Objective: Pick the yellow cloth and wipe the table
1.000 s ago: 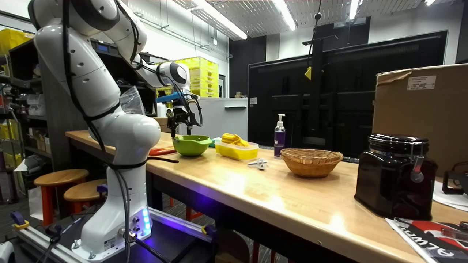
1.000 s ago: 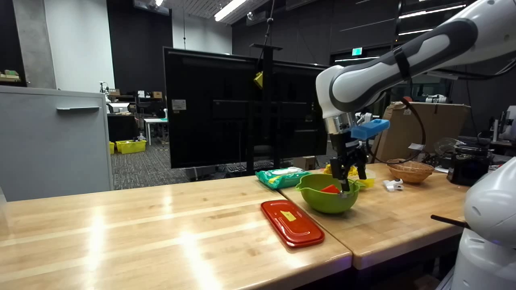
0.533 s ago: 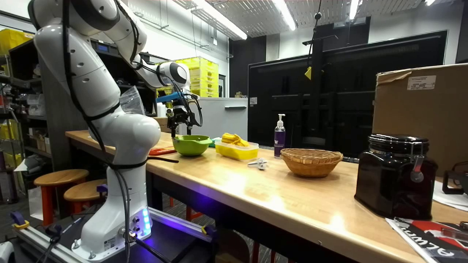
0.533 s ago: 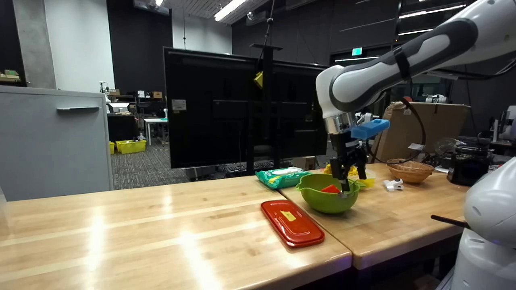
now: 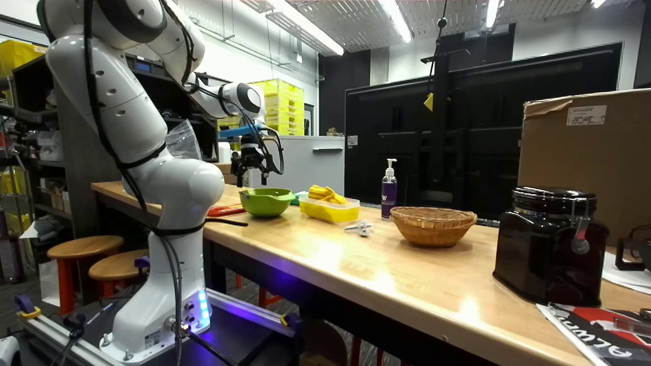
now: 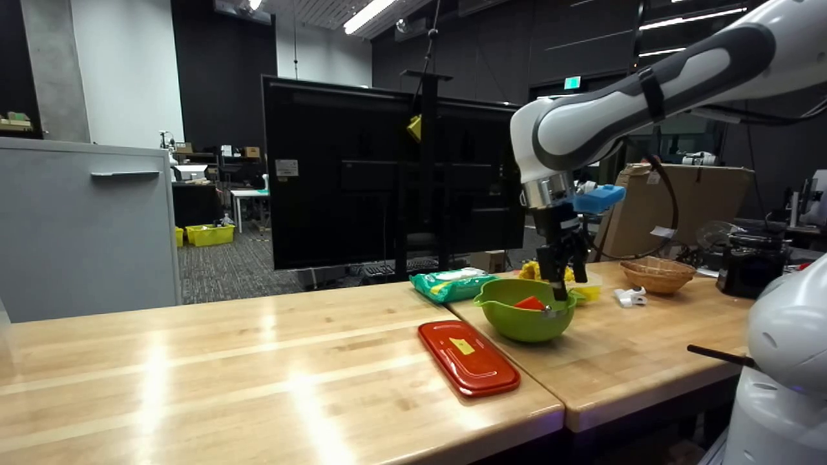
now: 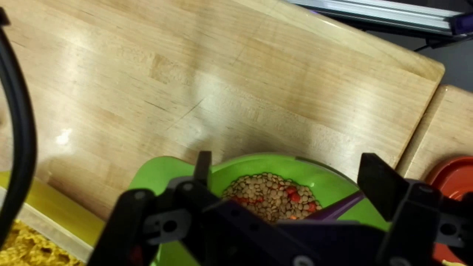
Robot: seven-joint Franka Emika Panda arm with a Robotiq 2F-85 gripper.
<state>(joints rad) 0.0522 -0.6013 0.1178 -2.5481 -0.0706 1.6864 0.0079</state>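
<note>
Progress looks slight: in an exterior view the yellow cloth, or the crumpled thing I take for it, sits heaped above the rim of a tub on the table. The gripper hangs apart from it, over a green bowl, so I judge the pick not yet made and the wipe therefore undone as well. In an exterior view a flat red piece lies on an adjoining table, with a green packet near the bowl; the tub is partly hidden behind the gripper there, though some of the yellow shows at its top. In the wrist view the fingers stand wide apart with nothing clamped between them; beneath are lentil-like grains in the bowl and a purple handle slanting across it. The tub's edge cuts the lower corner, and the yellow stuff inside looks ruffled; from here I cannot tell whether it is fabric. By my reading everything is left: reach to the tub, grip the cloth, lift it free, then draw it over the wood, on whichever table is meant.
</note>
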